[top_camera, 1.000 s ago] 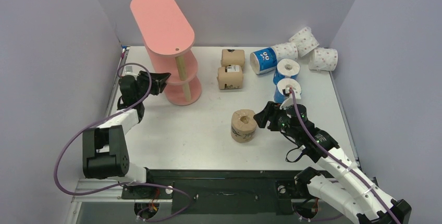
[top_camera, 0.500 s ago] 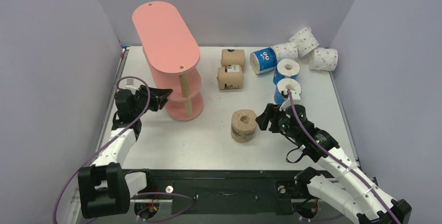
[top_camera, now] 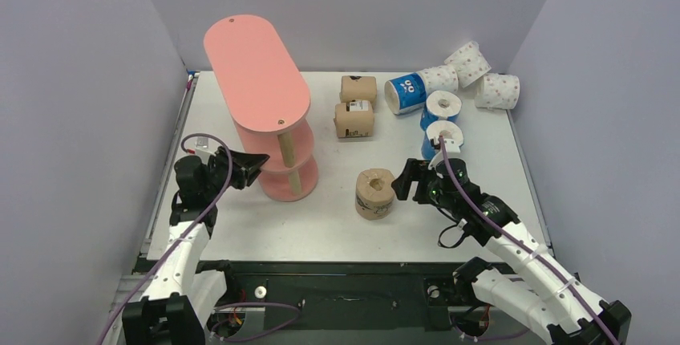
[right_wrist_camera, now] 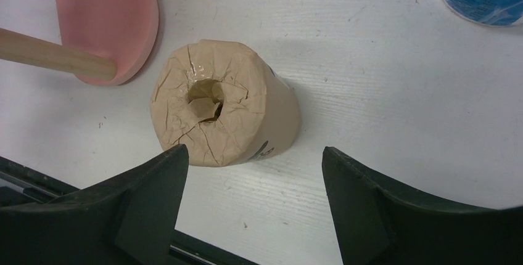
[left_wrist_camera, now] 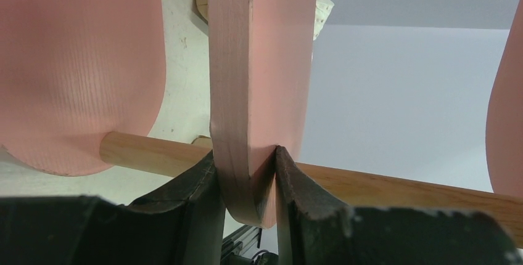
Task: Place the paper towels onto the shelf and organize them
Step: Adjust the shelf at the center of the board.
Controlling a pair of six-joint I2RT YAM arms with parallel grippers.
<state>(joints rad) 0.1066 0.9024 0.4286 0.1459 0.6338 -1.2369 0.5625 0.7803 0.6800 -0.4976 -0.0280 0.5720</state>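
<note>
While my left gripper point(top_camera: 243, 165) is pinching the rim of the middle board of the pink shelf point(top_camera: 255, 56), its fingers point(left_wrist_camera: 194, 191) pressing on both faces just beside a wooden post point(left_wrist_camera: 154, 154), my right gripper point(top_camera: 406, 181) is hovering wide open and holding nothing, with a brown roll point(right_wrist_camera: 222, 111) just ahead of its jaws. That roll is standing on end on the table point(top_camera: 321, 217) to the right of the shelf's base. Farther back and to the right, two brown rolls point(top_camera: 354, 119), three blue rolls point(top_camera: 441, 106) and three white dotted rolls point(top_camera: 497, 91) are sitting on the table.
</note>
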